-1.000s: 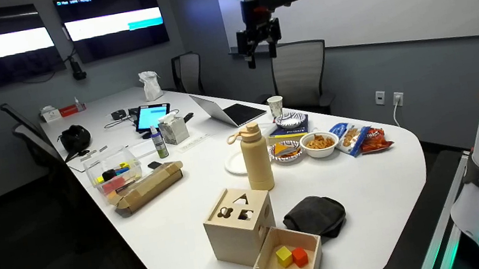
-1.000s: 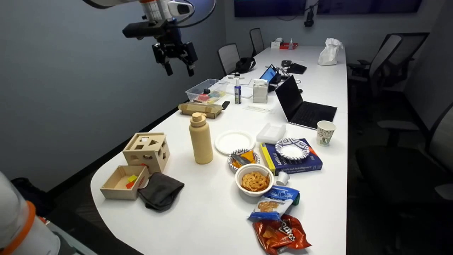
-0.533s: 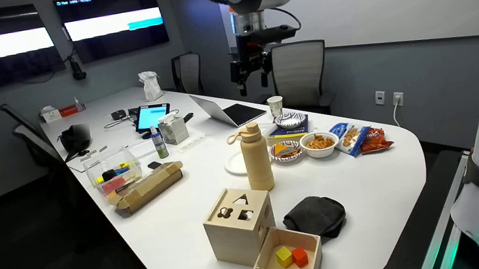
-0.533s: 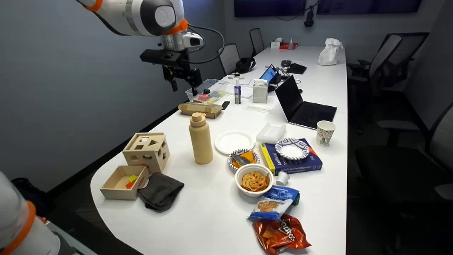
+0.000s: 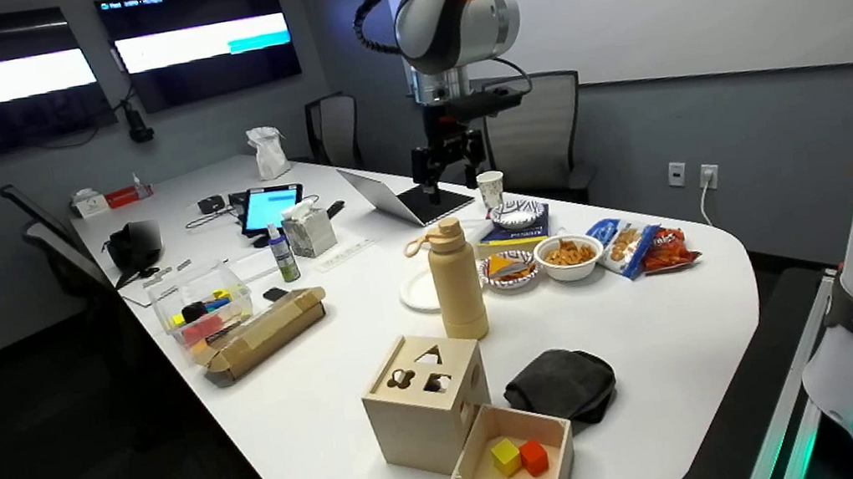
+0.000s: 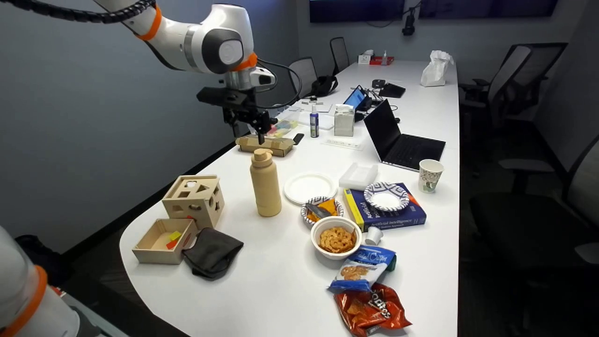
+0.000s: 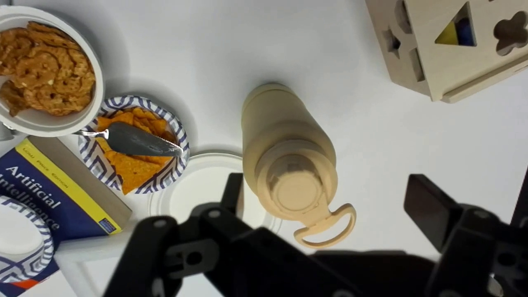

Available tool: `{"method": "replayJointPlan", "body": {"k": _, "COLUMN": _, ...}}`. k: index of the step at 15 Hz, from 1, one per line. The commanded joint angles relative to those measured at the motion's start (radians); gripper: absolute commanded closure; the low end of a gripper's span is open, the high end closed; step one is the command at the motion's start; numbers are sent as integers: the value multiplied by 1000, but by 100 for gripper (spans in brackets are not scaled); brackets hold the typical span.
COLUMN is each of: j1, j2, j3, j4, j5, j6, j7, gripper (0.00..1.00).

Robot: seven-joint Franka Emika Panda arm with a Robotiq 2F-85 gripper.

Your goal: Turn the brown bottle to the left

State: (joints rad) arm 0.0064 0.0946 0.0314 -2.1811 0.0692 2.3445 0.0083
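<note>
The tan-brown bottle stands upright on the white table in both exterior views (image 5: 458,290) (image 6: 266,187). Its lid has a loop handle, which points toward the left in an exterior view. In the wrist view the bottle (image 7: 284,119) is seen from above. Its lid appears between the two fingers, closer to the left finger, with the loop (image 7: 330,231) toward the palm. My gripper is open and empty in the wrist view (image 7: 326,192). In both exterior views the gripper (image 5: 453,187) (image 6: 248,138) hangs higher than the bottle's lid, apart from it.
A wooden shape-sorter box (image 6: 194,201), an open wooden tray (image 6: 164,241) and a dark cloth (image 6: 213,252) stand on one side of the bottle. A white plate (image 6: 310,188), chip bowl (image 6: 323,210), pretzel bowl (image 6: 337,238) and book (image 6: 386,217) are on the other.
The arm has come down, bringing the open gripper lower toward the bottle's height. In an exterior view it also shifted right, in an exterior view slightly left. The bottle has not moved.
</note>
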Motion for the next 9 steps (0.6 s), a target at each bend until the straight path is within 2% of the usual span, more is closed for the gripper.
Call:
{"method": "replayJointPlan", "body": {"k": 1, "j1": 3, "j2": 64, "j3": 1, "j4": 48, "j5": 22, "j6": 30, "j7": -22, "gripper": 0}}
{"method": "replayJointPlan", "body": {"k": 9, "j1": 1, "j2": 160, "j3": 0, "j4": 115, "j5": -1, "j6": 65, "j7": -36, "gripper": 0}}
